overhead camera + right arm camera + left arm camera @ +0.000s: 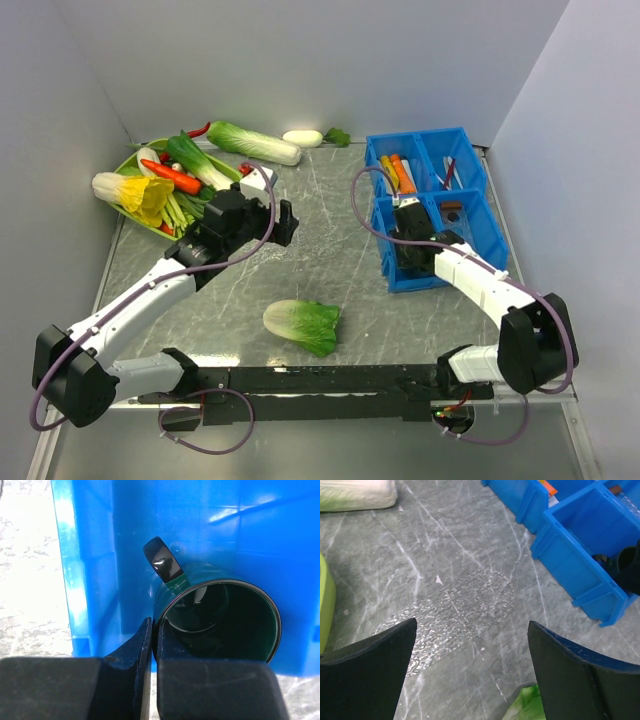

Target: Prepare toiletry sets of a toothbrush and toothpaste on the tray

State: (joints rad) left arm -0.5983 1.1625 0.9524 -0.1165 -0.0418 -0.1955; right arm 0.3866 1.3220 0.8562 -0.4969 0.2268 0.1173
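Pinching mug [225, 625] rim — right end effector [153, 635], seemingly

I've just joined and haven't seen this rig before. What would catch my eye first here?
The blue bin at the right stands out, with the right gripper pinching the rim of a dark green mug standing upright in a near compartment. At far left a green tray is heaped with toy vegetables, and a lone cabbage lies at the near middle. The left gripper hangs open over the table.
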